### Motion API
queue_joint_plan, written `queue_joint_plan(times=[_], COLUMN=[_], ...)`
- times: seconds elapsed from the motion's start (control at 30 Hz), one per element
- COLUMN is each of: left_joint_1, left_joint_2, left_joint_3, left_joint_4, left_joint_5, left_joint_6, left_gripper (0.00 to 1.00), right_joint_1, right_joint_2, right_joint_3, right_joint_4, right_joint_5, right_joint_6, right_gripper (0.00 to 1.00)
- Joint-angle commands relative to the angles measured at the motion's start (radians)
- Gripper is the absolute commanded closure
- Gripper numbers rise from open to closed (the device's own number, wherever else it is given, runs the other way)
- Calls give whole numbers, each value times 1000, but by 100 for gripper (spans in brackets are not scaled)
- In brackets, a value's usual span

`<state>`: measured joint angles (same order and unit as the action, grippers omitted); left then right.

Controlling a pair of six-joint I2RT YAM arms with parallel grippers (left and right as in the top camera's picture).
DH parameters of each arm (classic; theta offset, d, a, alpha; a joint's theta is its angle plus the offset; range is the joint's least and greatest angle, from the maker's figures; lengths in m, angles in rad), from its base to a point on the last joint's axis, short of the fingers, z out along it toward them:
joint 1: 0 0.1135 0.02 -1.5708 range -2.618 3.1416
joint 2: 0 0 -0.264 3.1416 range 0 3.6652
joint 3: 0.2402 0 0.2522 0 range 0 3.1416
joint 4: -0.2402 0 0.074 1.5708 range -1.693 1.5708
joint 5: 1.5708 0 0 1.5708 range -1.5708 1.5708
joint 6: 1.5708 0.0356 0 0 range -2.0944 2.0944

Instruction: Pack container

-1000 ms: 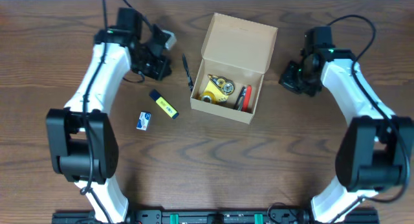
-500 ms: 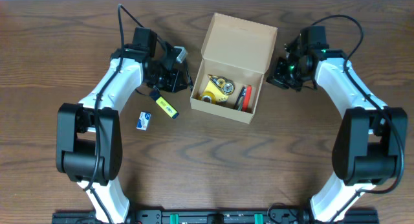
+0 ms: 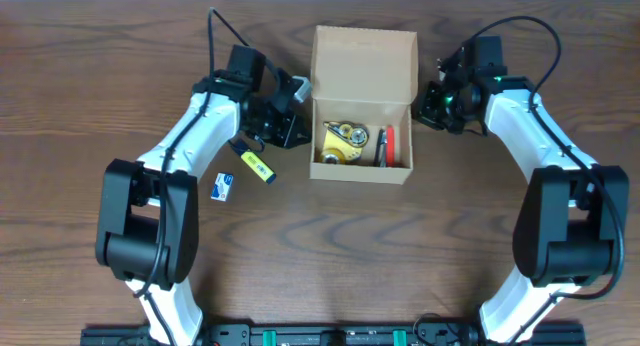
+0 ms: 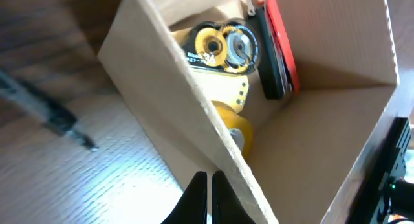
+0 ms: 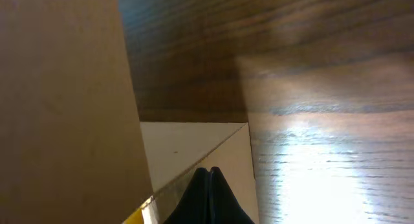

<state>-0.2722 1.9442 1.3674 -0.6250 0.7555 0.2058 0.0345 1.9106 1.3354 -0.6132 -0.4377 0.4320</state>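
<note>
The tan cardboard container stands open at the table's middle back, its flap lid raised. Inside lie a yellow tape dispenser, a yellow tape roll and a red and black item. My left gripper is shut and empty, its fingertips against the box's left wall. My right gripper is shut and empty, its tips against the box's right wall. A yellow highlighter and a small blue and white item lie left of the box.
A black pen lies on the wood by the box's left side, hidden under my left arm in the overhead view. The brown wooden table spreads in front of the box.
Both grippers moved in against the box's sides. The box turned from a tilted pose to square with the table and shifted slightly.
</note>
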Motion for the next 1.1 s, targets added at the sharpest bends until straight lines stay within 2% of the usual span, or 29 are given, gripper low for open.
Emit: queue_joint_plan(times=[0.0,0.33,0.53,0.8,0.9,0.97,1.0,1.03,1.07], left_joint_1=[-48,-96,-89,-75,-75,-75,-75,-75,-75], left_joint_2=[14,14,14,13,14,14,14,14,14], left_joint_3=[0,0,3,12,11,11,11,10,10], left_joint_4=[16,54,54,93,124,144,154,163,171], left_joint_5=[31,13,-119,-352,-477,-508,-508,-508,-509], left_joint_6=[-5,-6,-58,-275,-349,-367,-368,-368,-367], left_gripper=[94,94,94,94,87,82,76,60,52], right_joint_1=[-17,-84,-83,-82,-79,-79,-79,-79,-79], right_joint_2=[-1,-1,-1,-1,-1,-1,-1,-1,-1], right_joint_3=[-6,-6,-6,-6,-6,-6,-6,-6,-6], right_joint_4=[-9,-84,-87,-87,-87,-86,-86,-86,-86], right_joint_5=[-30,-30,-21,-14,-14,-14,-14,-14,-14], right_joint_6=[-11,-87,-90,-112,-120,-120,-120,-120,-120], right_gripper=[99,98,98,98,99,98,98,98,98])
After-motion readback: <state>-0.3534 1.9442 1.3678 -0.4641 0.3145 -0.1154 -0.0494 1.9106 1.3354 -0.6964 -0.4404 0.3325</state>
